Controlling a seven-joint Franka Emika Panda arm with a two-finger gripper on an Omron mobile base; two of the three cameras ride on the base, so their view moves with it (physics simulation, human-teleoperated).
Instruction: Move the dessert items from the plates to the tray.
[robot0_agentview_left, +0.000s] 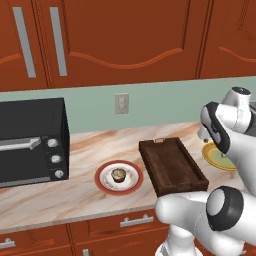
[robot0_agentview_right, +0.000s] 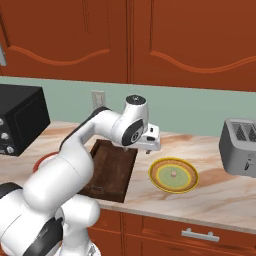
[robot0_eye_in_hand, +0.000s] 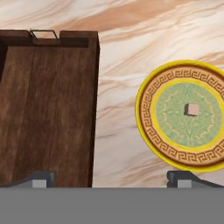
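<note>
On the desk (robot0_agentview_left: 90, 145), the dark wooden tray (robot0_agentview_left: 172, 167) lies flat between the two plates, nothing in it. Left of it, the white red-rimmed plate (robot0_agentview_left: 104, 186) carries the brown cupcake (robot0_agentview_left: 118, 175), upright at centre. Right of it, the yellow-green plate (robot0_eye_in_hand: 162, 140) carries the small pale beige piece (robot0_eye_in_hand: 191, 109) at its centre.

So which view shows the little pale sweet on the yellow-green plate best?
The hand view: the pale sweet sits large and unobstructed at the centre of the yellow-green plate. The right base view shows it as a tiny dot; in the left base view the arm hides it.
</note>
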